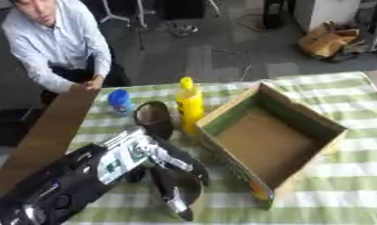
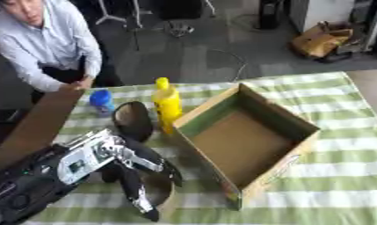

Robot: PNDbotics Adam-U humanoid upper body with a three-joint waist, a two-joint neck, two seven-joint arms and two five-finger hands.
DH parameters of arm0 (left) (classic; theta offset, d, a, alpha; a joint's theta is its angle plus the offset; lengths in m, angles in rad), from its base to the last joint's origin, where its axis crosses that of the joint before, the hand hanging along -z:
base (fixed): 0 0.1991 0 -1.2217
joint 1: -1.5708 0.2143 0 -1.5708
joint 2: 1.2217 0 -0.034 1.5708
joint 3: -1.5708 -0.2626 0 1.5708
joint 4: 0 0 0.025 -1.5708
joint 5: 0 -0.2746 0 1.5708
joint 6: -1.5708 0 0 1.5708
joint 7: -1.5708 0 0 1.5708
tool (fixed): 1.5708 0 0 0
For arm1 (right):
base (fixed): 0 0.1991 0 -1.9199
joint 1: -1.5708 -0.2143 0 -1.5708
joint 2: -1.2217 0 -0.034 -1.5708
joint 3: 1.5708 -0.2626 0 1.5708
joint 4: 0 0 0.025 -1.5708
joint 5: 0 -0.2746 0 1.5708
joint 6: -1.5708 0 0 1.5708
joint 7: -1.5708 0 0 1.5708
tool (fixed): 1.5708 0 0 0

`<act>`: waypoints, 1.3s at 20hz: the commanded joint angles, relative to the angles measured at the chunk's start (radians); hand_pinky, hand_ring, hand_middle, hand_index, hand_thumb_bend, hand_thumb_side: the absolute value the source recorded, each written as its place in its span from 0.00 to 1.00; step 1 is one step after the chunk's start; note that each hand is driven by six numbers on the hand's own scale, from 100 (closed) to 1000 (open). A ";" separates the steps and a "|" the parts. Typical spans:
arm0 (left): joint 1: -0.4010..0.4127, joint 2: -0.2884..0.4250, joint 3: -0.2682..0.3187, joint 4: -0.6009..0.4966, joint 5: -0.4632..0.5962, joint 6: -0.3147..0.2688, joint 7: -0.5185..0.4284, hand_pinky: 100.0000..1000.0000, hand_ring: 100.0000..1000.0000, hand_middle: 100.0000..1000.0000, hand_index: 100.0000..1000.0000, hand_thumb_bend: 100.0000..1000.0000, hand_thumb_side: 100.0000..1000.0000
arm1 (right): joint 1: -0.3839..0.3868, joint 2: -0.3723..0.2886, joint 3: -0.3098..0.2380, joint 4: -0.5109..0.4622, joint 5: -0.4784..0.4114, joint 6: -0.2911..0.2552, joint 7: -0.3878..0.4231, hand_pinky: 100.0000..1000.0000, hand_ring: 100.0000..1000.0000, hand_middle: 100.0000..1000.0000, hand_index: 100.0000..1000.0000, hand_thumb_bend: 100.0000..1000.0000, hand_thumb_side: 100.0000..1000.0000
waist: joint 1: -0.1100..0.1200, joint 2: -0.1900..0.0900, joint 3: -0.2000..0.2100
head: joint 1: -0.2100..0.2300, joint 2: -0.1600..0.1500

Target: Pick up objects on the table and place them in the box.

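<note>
My left hand [image 1: 172, 176] hangs with fingers apart, holding nothing, near the box's [image 1: 329, 125] left wall; the dark object [image 1: 154, 118] and yellow bottle [image 1: 190, 104] stand crowded beyond, so reaching could topple the bottle.

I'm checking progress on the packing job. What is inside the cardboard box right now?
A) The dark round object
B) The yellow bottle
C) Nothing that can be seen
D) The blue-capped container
C: the cardboard box shows only its bare brown floor, while the yellow bottle, the blue-capped container and the dark round object all stand on the striped cloth to its left.
</note>
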 commanded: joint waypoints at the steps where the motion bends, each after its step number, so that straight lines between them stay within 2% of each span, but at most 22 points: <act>1: -0.011 0.009 0.024 0.003 -0.018 -0.019 -0.003 1.00 1.00 1.00 1.00 0.73 0.68 | -0.014 -0.011 0.001 -0.020 -0.010 -0.005 0.000 0.83 0.62 0.51 0.48 0.00 0.78 | -0.010 -0.012 -0.001 | 0.001 -0.004; 5: -0.010 0.005 0.031 0.002 -0.034 -0.030 -0.003 1.00 1.00 1.00 1.00 0.71 0.68 | -0.015 -0.011 0.000 -0.020 -0.010 -0.005 0.000 0.83 0.62 0.51 0.48 0.00 0.78 | -0.010 -0.012 -0.002 | 0.002 -0.006; 9: -0.013 0.003 0.034 -0.004 -0.052 -0.038 -0.003 1.00 1.00 1.00 1.00 0.70 0.62 | -0.015 -0.012 -0.001 -0.020 -0.011 -0.006 0.000 0.84 0.62 0.50 0.48 0.00 0.78 | -0.009 -0.013 -0.001 | 0.002 -0.005; 10: -0.013 0.003 0.034 -0.006 -0.056 -0.040 -0.003 0.90 1.00 1.00 1.00 0.70 0.59 | -0.015 -0.012 -0.001 -0.020 -0.011 -0.006 0.000 0.83 0.62 0.50 0.48 0.00 0.77 | -0.009 -0.013 -0.001 | 0.002 -0.006; 11: -0.012 0.003 0.033 -0.007 -0.062 -0.042 -0.003 0.90 1.00 1.00 1.00 0.70 0.59 | -0.015 -0.011 -0.002 -0.020 -0.011 -0.006 0.000 0.83 0.62 0.50 0.48 0.00 0.77 | -0.009 -0.012 -0.001 | 0.001 -0.007; 12: -0.011 0.002 0.032 -0.008 -0.067 -0.045 -0.003 0.73 1.00 1.00 1.00 0.70 0.57 | -0.015 -0.011 -0.002 -0.020 -0.012 -0.007 0.000 0.83 0.62 0.50 0.48 0.00 0.77 | -0.009 -0.013 -0.002 | 0.002 -0.006; 13: -0.010 0.002 0.030 -0.009 -0.074 -0.048 -0.003 0.73 1.00 1.00 1.00 0.70 0.57 | -0.015 -0.011 -0.003 -0.020 -0.012 -0.007 0.000 0.83 0.62 0.50 0.48 0.00 0.77 | -0.009 -0.013 -0.002 | 0.002 -0.006; 16: -0.006 0.000 0.026 -0.006 -0.083 -0.057 -0.003 0.64 1.00 1.00 1.00 0.69 0.54 | -0.016 -0.010 -0.005 -0.020 -0.015 -0.009 0.000 0.83 0.62 0.50 0.47 0.00 0.77 | -0.009 -0.013 -0.003 | 0.002 -0.006; 20: -0.002 -0.007 0.020 0.008 -0.093 -0.069 -0.003 0.67 1.00 1.00 1.00 0.69 0.55 | -0.017 -0.009 -0.007 -0.020 -0.023 -0.013 0.000 0.83 0.61 0.50 0.47 0.00 0.77 | -0.009 -0.013 -0.003 | 0.002 -0.006; 26: 0.007 -0.022 0.021 0.034 -0.124 -0.089 -0.003 0.66 1.00 1.00 1.00 0.68 0.55 | -0.018 -0.008 -0.012 -0.020 -0.031 -0.018 0.000 0.83 0.61 0.49 0.47 0.00 0.76 | -0.011 -0.011 -0.006 | 0.002 -0.006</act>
